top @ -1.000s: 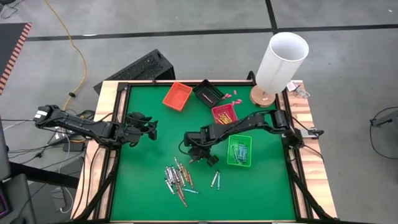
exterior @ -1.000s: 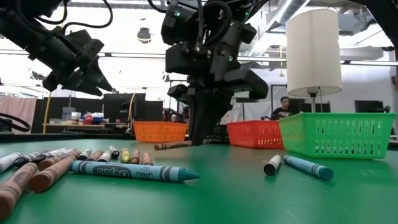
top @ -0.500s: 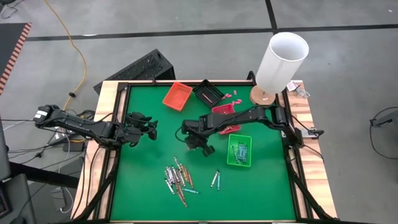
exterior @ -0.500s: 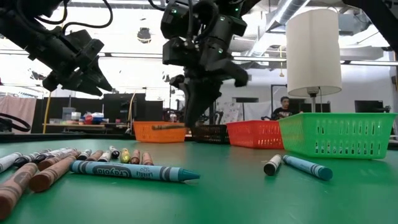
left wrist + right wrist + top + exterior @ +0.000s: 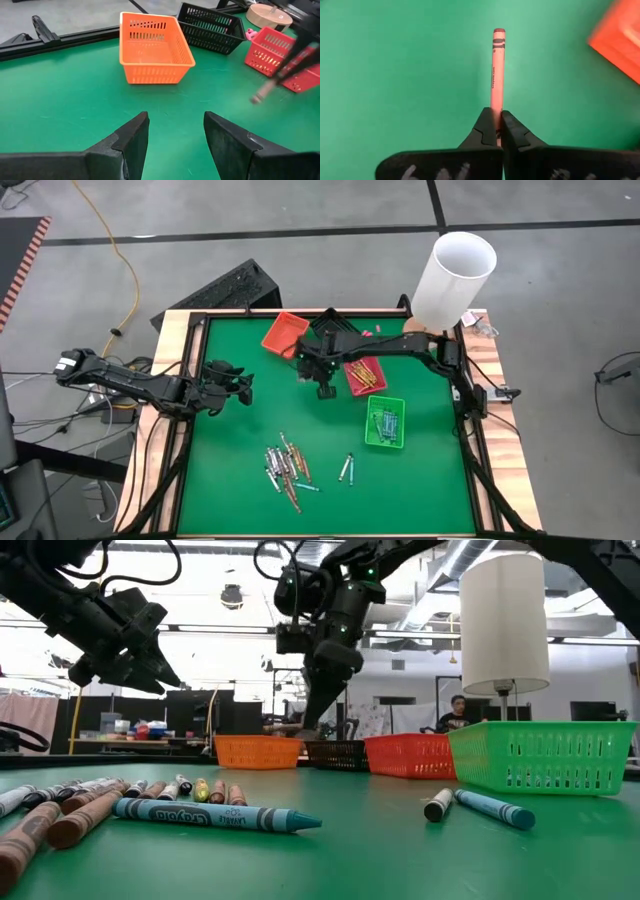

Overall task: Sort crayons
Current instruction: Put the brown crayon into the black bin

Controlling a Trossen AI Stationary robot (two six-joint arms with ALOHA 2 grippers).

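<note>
Right fingers (image 5: 495,131) pinch pink crayon (image 5: 497,70) above mat, orange tray (image 5: 285,334) beside.

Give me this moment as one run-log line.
right gripper: shut on pink crayon, above the mat near orange tray | left gripper: open, empty, waiting at left | loose crayons: unsorted

"Crayola" on blue crayon (image 5: 215,815)

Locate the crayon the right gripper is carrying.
The pink crayon is pinched in the right gripper, above the green mat between the orange tray and red tray in the high view.
</note>
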